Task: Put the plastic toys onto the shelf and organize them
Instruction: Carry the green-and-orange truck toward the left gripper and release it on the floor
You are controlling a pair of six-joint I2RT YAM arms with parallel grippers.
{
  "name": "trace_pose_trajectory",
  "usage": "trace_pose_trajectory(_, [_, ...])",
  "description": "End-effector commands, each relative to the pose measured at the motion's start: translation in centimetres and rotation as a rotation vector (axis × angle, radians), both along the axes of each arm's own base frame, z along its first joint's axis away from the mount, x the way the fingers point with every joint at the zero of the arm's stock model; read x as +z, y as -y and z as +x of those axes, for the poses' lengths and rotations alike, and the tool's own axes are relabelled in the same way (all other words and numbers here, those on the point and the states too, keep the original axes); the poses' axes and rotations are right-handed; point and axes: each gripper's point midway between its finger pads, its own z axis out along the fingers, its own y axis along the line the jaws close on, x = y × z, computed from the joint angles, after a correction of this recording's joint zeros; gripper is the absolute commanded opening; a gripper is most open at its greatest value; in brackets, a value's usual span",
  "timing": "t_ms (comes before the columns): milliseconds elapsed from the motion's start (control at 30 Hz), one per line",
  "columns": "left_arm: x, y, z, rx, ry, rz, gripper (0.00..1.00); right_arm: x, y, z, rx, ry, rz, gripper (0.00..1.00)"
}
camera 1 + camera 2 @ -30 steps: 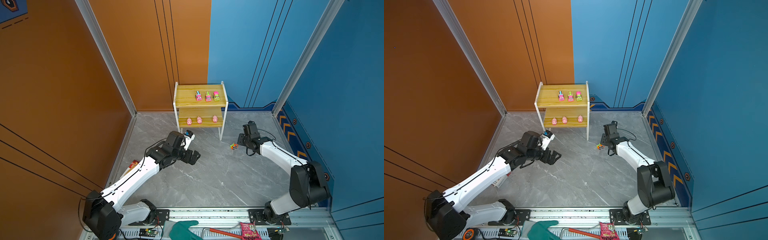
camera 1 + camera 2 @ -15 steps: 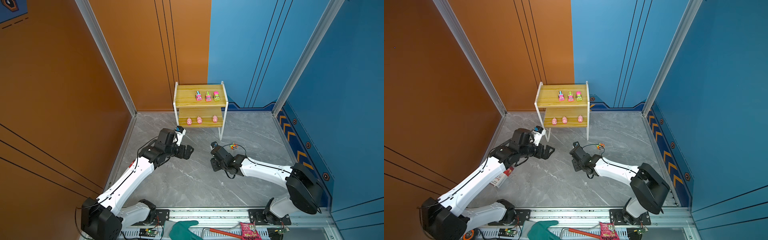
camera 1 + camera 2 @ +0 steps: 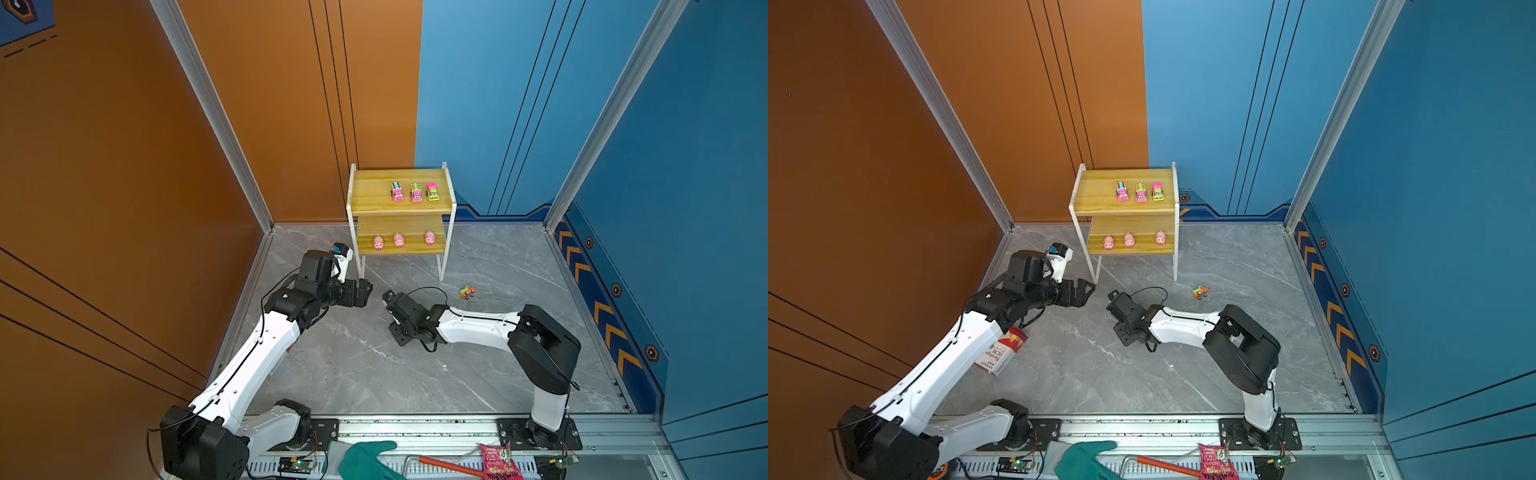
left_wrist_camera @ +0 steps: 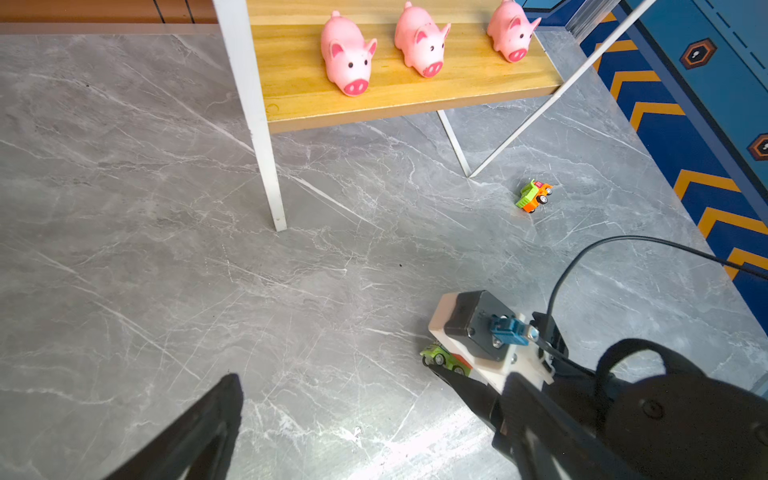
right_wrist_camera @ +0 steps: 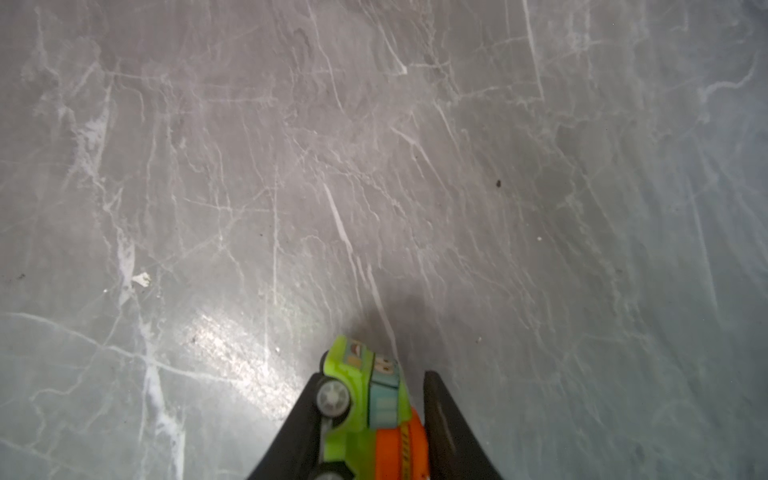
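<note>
On the left, the left arm [image 3: 266, 345] is stretching from the near rail across the grey bench [image 3: 374, 374] toward the shelf. A red and white box [image 3: 1003, 353] is lying on the bench under it. The left jaws are standing wide open and holding nothing, near the shelf's near left leg. In the left wrist view one black finger [image 4: 199, 428] is showing over bare bench. A teal glove [image 3: 365, 457] is lying on the near rail.

The shelf [image 3: 370, 191] is standing in the middle against the far wall. Three trucks [image 3: 416, 193] are sitting in a row on the right half of its top board. Three pigs [image 3: 399, 240] are sitting in a row on the lower board, snouts pointing near.

Near of the shelf, at mid-bench, the right jaws are gripping a green truck [image 5: 365, 407], one finger pressing on each side. Its green cab is sticking out past the tips and its orange back is sitting between them. In the left wrist view the truck [image 4: 440, 359] is showing low by the bench; I cannot tell whether it is touching.

A red-handled tool [image 3: 440, 464] is lying on the near rail. An orange truck [image 3: 468, 292] is lying on the bench, right of the shelf's near right leg and apart from both jaws. A pink packet [image 3: 498, 461] is lying on the rail. The right arm [image 3: 478, 328] is folding in from the right.
</note>
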Motion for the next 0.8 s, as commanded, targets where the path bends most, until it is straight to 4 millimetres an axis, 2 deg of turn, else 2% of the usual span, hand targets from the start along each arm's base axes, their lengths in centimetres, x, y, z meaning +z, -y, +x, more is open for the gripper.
trace_pose_trajectory(0, [0.3, -0.8, 0.3, 0.036, -0.01, 0.002, 0.98, -0.2, -1.3, 0.0, 0.048, -0.029, 0.026, 0.41])
trace_pose_trajectory(267, [-0.2, -1.2, 0.5, 0.056, -0.02, 0.015, 0.98, 1.9, -4.0, 0.1, 0.068, -0.082, 0.211, 0.5])
trace_pose_trajectory(400, [-0.8, -1.4, 0.4, 0.079, -0.039, 0.039, 0.98, 4.6, -3.5, 0.4, 0.033, -0.084, 0.347, 0.51])
trace_pose_trajectory(500, [-1.5, -1.2, -0.1, 0.102, -0.061, 0.083, 0.98, 6.5, -1.1, 1.3, -0.043, -0.061, 0.448, 0.53])
trace_pose_trajectory(567, [-2.0, -0.9, -0.6, 0.12, -0.081, 0.114, 0.98, 6.8, 1.1, 1.9, -0.096, -0.035, 0.45, 0.54])
trace_pose_trajectory(667, [-3.0, -0.5, -1.6, 0.178, -0.135, 0.079, 0.98, 6.7, 4.6, 2.5, -0.179, 0.003, 0.428, 0.57])
trace_pose_trajectory(700, [-4.5, -0.6, -2.5, 0.206, -0.176, 0.076, 0.98, 6.5, 5.9, 2.8, -0.217, 0.009, 0.415, 0.57])
trace_pose_trajectory(767, [-5.4, -0.1, -3.3, 0.259, -0.21, 0.046, 0.98, 6.1, 8.1, 3.2, -0.274, 0.025, 0.388, 0.57])
